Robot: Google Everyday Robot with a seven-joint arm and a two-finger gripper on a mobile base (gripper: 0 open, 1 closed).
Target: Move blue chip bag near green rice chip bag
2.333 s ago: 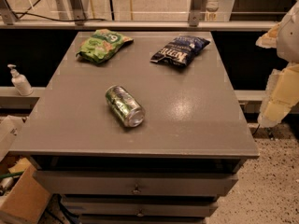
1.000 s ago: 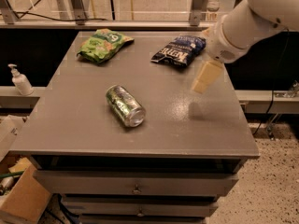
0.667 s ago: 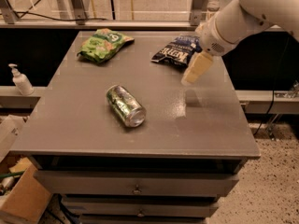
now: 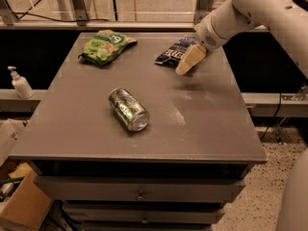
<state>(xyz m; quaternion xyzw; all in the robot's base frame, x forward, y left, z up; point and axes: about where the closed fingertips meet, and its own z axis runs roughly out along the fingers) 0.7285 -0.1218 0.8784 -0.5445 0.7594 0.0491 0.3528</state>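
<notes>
The blue chip bag (image 4: 174, 53) lies flat at the far right of the grey table (image 4: 202, 119), partly covered by my arm. The green rice chip bag (image 4: 105, 45) lies at the far left of the table, well apart from it. My gripper (image 4: 189, 60) hangs over the near right edge of the blue bag, cream-coloured and pointing down-left, a little above the table top.
A shiny green can (image 4: 128, 109) lies on its side in the middle of the table. A white soap dispenser (image 4: 20, 83) stands on a ledge to the left. A cardboard box (image 4: 24, 203) sits on the floor at lower left. Drawers run below the table top.
My arm came in from the right and the gripper has moved down and left across the table to the blue chip bag. The bags and can have not moved.
</notes>
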